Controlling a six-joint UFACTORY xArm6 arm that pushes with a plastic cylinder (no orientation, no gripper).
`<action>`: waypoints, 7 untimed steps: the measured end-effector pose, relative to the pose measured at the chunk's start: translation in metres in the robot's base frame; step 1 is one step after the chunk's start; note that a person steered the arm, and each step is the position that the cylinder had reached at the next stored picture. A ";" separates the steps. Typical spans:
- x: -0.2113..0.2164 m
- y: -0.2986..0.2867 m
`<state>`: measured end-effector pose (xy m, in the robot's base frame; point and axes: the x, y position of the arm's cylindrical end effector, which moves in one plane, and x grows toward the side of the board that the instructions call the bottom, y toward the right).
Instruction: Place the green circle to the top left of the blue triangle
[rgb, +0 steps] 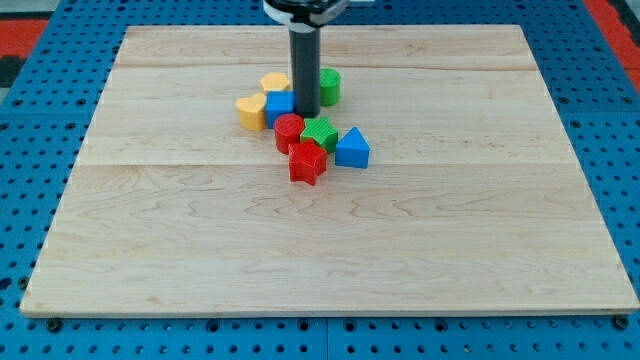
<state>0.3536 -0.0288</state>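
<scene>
While my tip, a bare rod with nothing to grip, rests just left of the green circle block, that circle sits up and slightly left of the blue triangle block; placement remains undone.

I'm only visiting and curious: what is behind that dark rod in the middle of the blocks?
Behind my tip sits the green circle, toward the view's right; the rod covers its left part. A yellow block peeks out on the rod's left. What lies directly behind the rod cannot be seen.
</scene>
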 end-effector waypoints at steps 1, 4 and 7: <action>-0.008 -0.034; -0.087 0.009; -0.069 0.023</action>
<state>0.2842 -0.0060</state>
